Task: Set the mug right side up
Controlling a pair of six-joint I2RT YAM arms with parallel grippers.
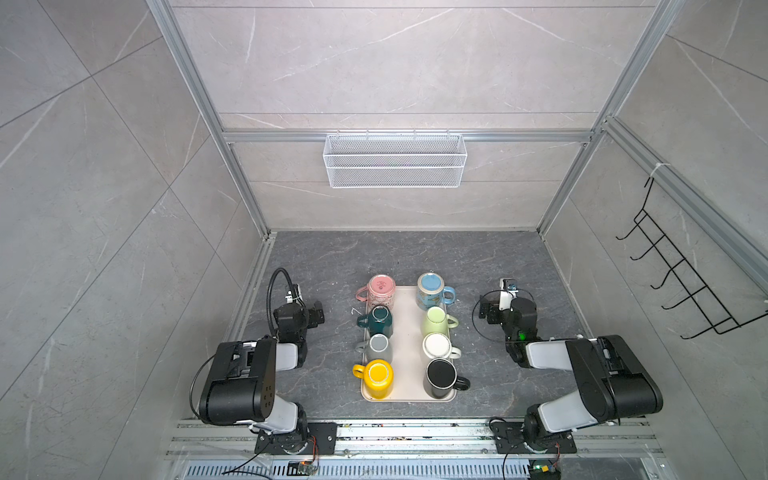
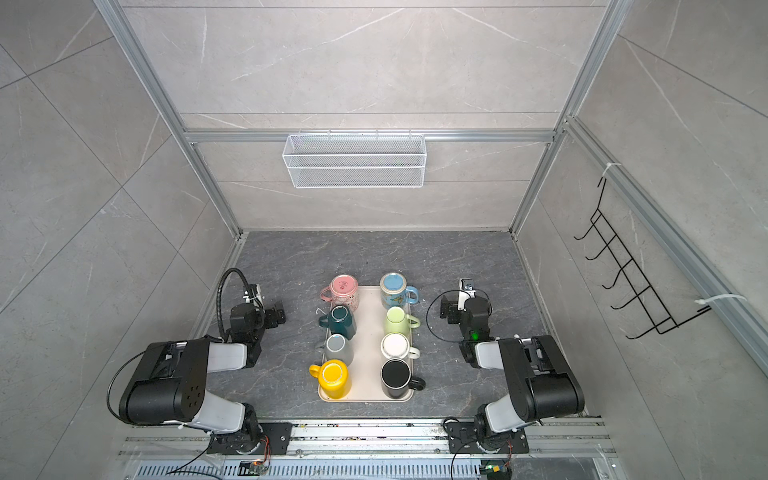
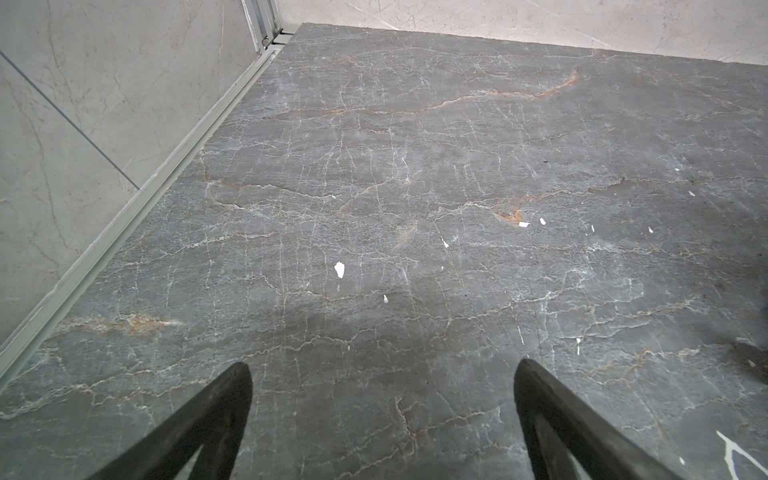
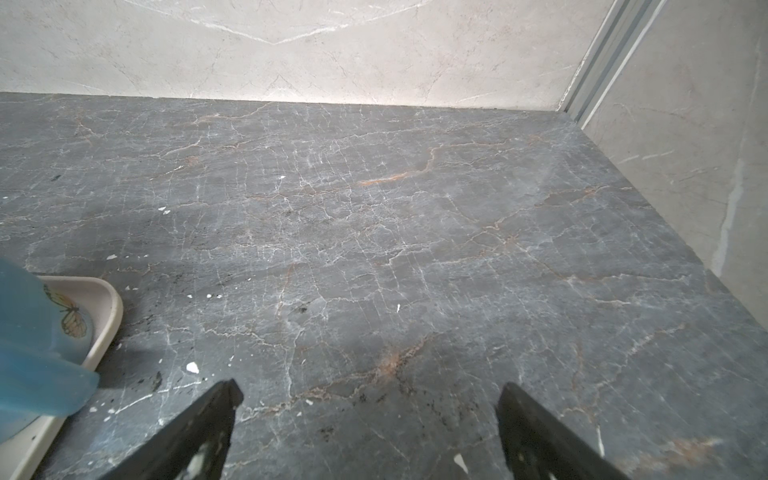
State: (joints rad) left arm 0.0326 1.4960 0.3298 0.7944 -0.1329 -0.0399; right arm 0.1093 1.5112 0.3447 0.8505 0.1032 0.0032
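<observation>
The dark table (image 1: pixel 415 257) carries the tray (image 1: pixel 409 332), midway between your two arms. On it stand two rows of mugs (image 1: pixel 376 376), most showing flat bases, so apparently upside down. Nothing looks turned yet, and the whole flip remains. Your left gripper (image 3: pixel 382 370) and right gripper (image 4: pixel 370 388) hang either side of the tray, both spread wide, holding nothing.

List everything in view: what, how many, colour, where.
Ceramic mugs: eight, on the tray; left column, far to near: pink mug, dark teal mug, grey mug, yellow mug; right column: blue mug, light green mug, white mug, black mug.
Rectangular tray: one, beige, table centre.
Wire mesh basket: one, white, back wall.
Wire hook rack: one, black, right wall.
Marbled table: one, dark grey.
Claws: two, black; left claw, right claw, both open, flanking tray.
</observation>
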